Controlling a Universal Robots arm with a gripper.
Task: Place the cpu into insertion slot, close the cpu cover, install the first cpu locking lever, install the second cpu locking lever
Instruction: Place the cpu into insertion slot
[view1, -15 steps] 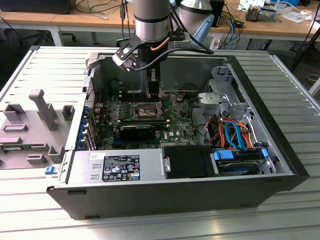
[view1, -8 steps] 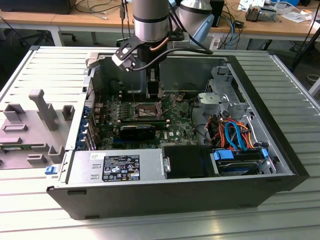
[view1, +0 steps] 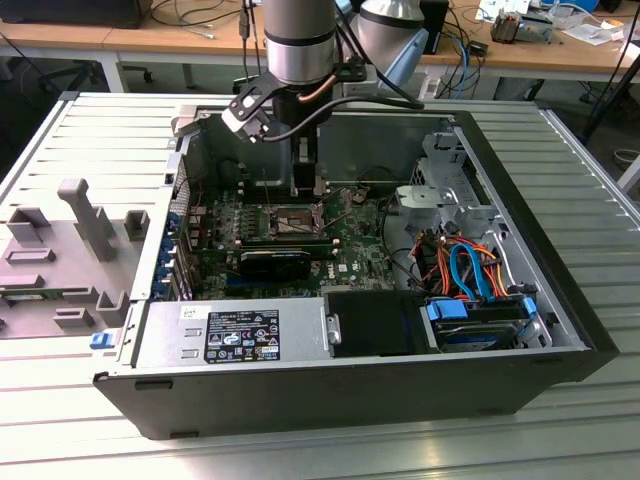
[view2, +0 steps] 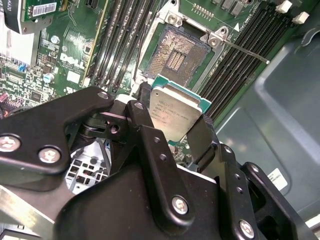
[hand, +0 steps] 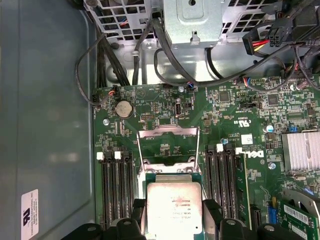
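My gripper (view2: 172, 121) is shut on the cpu (view2: 176, 111), a flat square chip with a silver-grey top, its black fingers (view2: 144, 112) pressing two opposite edges. The chip hangs just above and slightly to one side of the insertion slot (view2: 175, 52), whose dark contact field lies bare inside a metal rim. In the first wrist view the cpu (hand: 174, 205) sits between the fingers with the cpu cover (hand: 167, 131) swung open beyond it. A thin locking lever (view2: 245, 53) sticks out from a socket corner. In the exterior view the gripper (view1: 307, 182) hovers over the insertion slot (view1: 285, 222).
Long black memory slots (hand: 116, 185) flank the socket on both sides. An expansion card (view1: 275, 262) lies near the socket, with a power supply (view1: 235, 333) in front. Drive cage (view1: 445, 185) and cables (view1: 465, 265) are on the exterior view's right. Case walls (view1: 350, 385) surround the board.
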